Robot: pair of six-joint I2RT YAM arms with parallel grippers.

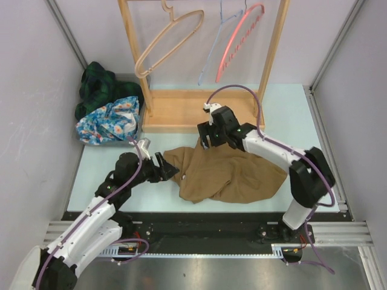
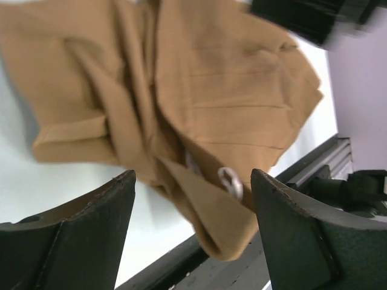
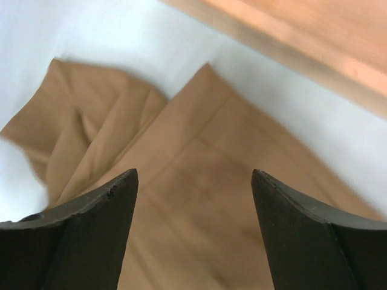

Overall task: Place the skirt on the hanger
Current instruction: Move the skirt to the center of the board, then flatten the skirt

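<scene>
The tan skirt [image 1: 227,172] lies crumpled on the table in front of the wooden rack. Three hangers hang from the rack's bar: a peach hanger [image 1: 169,42], a thin blue one [image 1: 217,45] and a red one [image 1: 239,42]. My left gripper [image 1: 169,169] is open at the skirt's left edge. In its wrist view, a folded corner of the skirt [image 2: 211,90] with a white loop [image 2: 230,182] sits between the spread fingers, untouched. My right gripper [image 1: 208,140] hovers open over the skirt's far edge, with only flat fabric [image 3: 199,199] below it.
A pile of clothes sits at the back left: a dark green plaid piece [image 1: 100,84] and a blue floral one [image 1: 109,121]. The rack's wooden base [image 1: 193,109] lies just behind the skirt. The black rail [image 1: 205,226] runs along the table's near edge.
</scene>
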